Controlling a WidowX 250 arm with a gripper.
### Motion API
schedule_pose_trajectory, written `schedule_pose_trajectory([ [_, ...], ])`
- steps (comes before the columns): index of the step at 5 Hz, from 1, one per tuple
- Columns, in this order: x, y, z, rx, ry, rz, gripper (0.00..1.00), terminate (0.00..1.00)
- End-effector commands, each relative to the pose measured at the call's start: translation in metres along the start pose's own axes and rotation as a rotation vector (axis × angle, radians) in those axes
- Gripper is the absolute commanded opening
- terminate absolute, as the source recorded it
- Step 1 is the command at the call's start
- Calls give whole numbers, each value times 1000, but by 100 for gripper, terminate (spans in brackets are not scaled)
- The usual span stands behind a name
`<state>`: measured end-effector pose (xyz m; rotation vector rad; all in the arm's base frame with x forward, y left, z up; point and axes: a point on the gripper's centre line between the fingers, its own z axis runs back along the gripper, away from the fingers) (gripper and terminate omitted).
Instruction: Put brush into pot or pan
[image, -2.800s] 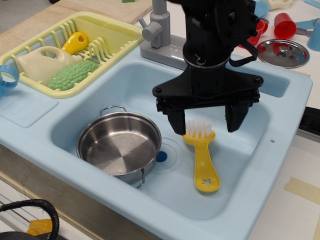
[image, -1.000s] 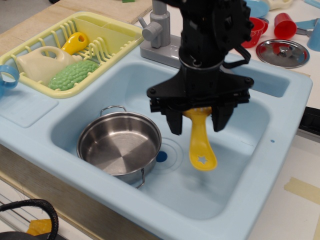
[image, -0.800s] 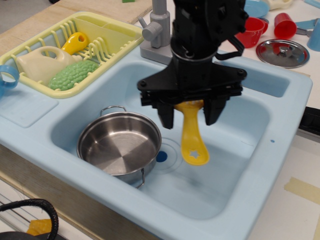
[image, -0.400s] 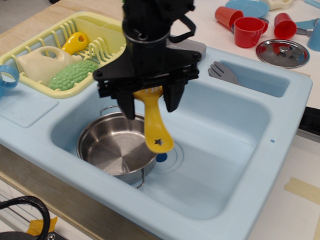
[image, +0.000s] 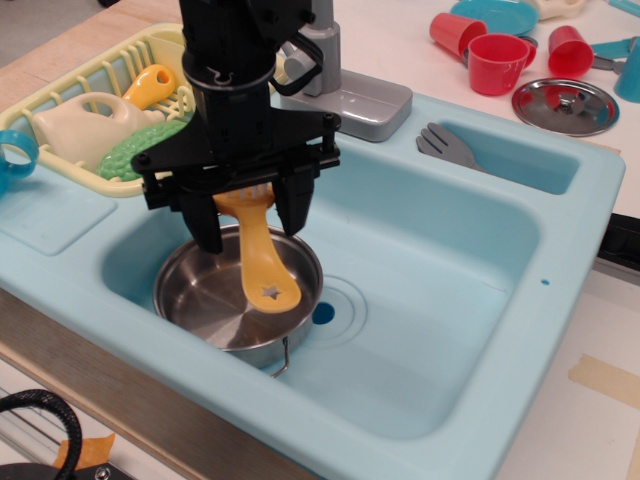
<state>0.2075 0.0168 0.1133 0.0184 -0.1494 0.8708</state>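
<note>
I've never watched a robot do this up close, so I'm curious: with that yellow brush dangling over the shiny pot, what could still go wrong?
The gripper holds the brush only near its bristle end, so the long handle hangs free and could slip or swing. The star end hangs over the inside of the pot; if released there, it would likely drop into the pot. Lowering further could also knock the light pot.

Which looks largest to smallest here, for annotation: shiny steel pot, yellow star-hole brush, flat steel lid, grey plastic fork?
1. Shiny steel pot.
2. Yellow star-hole brush.
3. Flat steel lid, farther from the camera, so unsure against the brush.
4. Grey plastic fork.
</note>
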Motion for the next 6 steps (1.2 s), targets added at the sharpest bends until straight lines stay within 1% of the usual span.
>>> schedule_pose_trajectory([
  [1,4,0,-1,-13,11,-4,100,0],
  [5,4,0,-1,-13,11,-4,100,0],
  [6,4,0,-1,-13,11,-4,100,100],
])
